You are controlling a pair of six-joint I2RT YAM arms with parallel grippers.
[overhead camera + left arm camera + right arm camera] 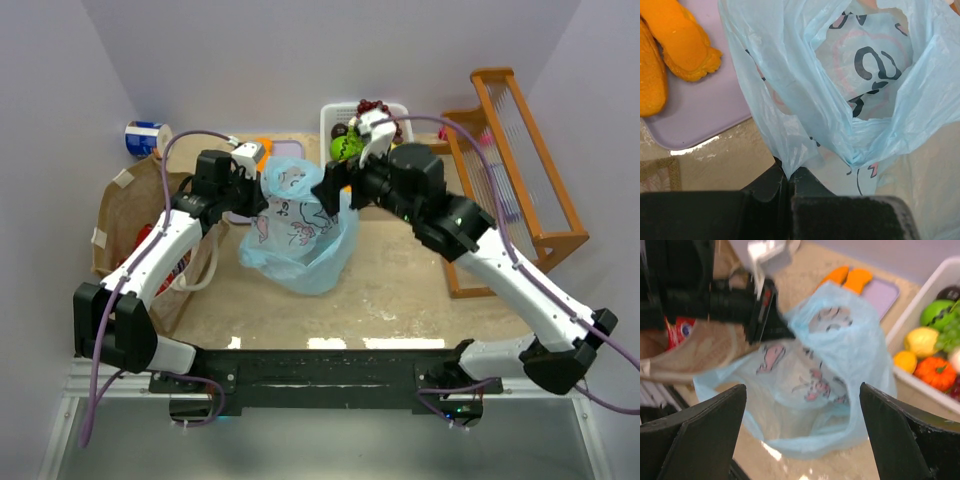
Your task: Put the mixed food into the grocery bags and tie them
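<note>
Your left claw (789,172) is pinching the blue bag (300,235) by its rim, propping the mouth open for loading. Your right claw (802,427) is gaping empty over it. The mixed food (932,345) is sitting in the white basket (920,300) just beside.

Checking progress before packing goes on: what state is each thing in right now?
blue plastic bag: untied, mouth open, looks empty
left gripper: shut on the bag's rim
right gripper: open, empty, over the bag
toy food: in the white basket
brown paper bag: standing open
</note>
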